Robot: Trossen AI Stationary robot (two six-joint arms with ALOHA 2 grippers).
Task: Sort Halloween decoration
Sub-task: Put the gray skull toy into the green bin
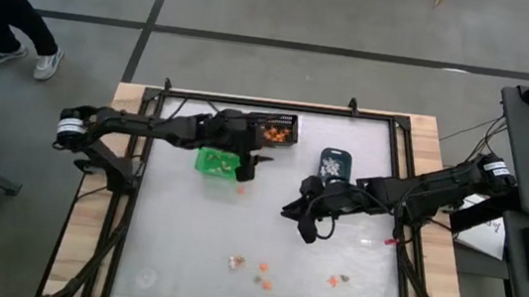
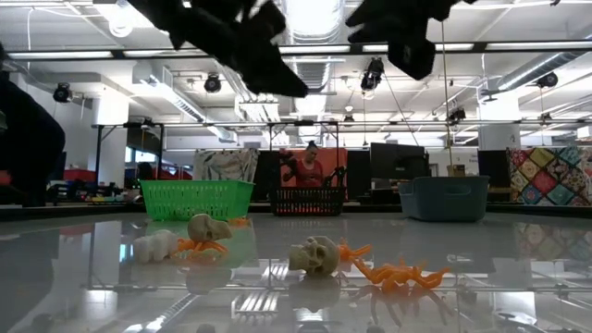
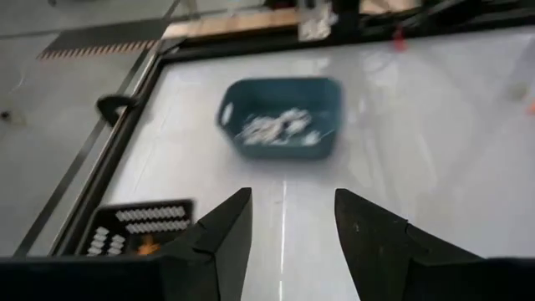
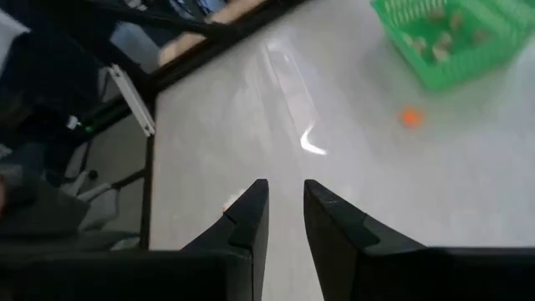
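While hovering beside the green basket [image 1: 215, 162] with fingers spread and empty, the left hand [image 3: 287, 221] is clearing it; the right hand [image 4: 283, 209], narrowed and empty, is hanging mid-worktop [image 1: 183, 249] above bare surface.

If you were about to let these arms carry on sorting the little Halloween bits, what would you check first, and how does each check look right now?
1. Left end effector empty and open: ok, nothing between its fingers.
2. Right end effector empty: ok, narrow gap, nothing in it.
3. Green bin upright, reachable: ok, below the left arm.
4. Blue-grey bin upright: ok, pale pieces inside.
5. All trinkets sorted: not ok, several trinkets lie loose near the front edge.
6. Orange piece beside the green bin: not ok, outside it.
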